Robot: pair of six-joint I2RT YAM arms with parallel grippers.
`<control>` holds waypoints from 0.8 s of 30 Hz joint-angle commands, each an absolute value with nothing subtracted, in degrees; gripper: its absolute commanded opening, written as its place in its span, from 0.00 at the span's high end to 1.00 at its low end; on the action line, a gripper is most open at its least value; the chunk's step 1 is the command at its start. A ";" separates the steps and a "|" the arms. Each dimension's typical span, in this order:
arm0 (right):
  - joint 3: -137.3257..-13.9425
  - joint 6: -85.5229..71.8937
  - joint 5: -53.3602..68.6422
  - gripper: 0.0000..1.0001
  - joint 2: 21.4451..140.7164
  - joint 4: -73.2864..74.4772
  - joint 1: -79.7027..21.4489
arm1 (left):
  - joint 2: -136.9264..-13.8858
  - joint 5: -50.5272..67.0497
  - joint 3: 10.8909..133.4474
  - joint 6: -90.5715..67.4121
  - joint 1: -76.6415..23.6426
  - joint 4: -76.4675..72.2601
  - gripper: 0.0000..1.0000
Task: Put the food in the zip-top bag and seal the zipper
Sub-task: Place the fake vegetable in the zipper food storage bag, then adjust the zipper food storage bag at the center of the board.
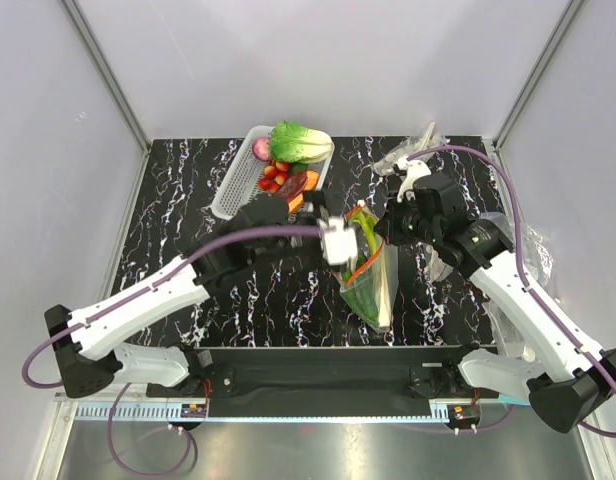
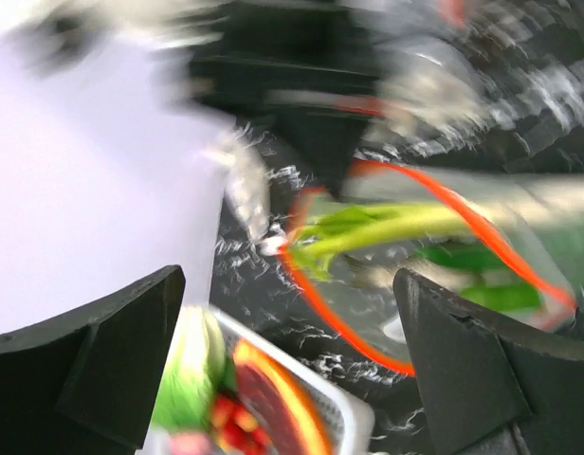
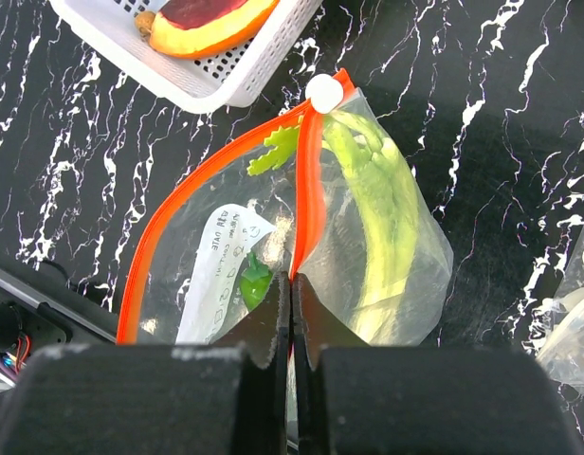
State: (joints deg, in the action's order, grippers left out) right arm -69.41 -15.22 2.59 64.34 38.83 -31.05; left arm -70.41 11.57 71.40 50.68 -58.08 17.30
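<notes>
The zip-top bag lies right of the table's middle with its mouth toward the basket. The leek, a green piece and the white label show through it. The red-orange zipper gapes in a loop, with a white slider at its far end. My right gripper is shut on the zipper strip at the bag's mouth; it also shows in the top view. My left gripper is open and empty, just off the mouth, and also shows in the top view. The left wrist view is blurred.
A white basket at the back holds the leafy cabbage, small red pieces and an orange-rimmed dark red piece. Wrinkly clear bags lie at the back right and the right edge. Grey walls surround the table.
</notes>
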 commanded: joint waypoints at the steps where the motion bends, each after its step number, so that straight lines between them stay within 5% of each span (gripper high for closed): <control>1: -69.61 -15.12 2.29 1.00 62.58 36.30 -30.85 | -70.74 -7.53 79.24 15.97 -57.22 11.29 0.01; 4: -69.61 -15.64 2.29 1.00 62.31 36.12 -30.85 | -72.68 -13.53 81.82 3.23 -57.04 18.77 0.01; 10: -69.70 -16.78 2.29 1.00 62.31 35.95 -30.85 | -75.58 -7.74 81.48 -15.97 -55.11 23.82 0.01; 16: -70.14 -17.31 2.37 1.00 61.61 36.56 -30.94 | -79.63 -5.89 79.20 -21.18 -53.00 26.99 0.02; 24: -70.23 -17.14 1.67 1.00 61.00 37.44 -30.85 | -81.03 1.85 74.53 -23.29 -50.36 24.96 0.29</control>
State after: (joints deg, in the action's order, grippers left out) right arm -69.21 -16.71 2.48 62.63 38.92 -31.03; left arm -81.30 -2.02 74.96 -20.93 -50.83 27.64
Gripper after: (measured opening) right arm 0.011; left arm 0.724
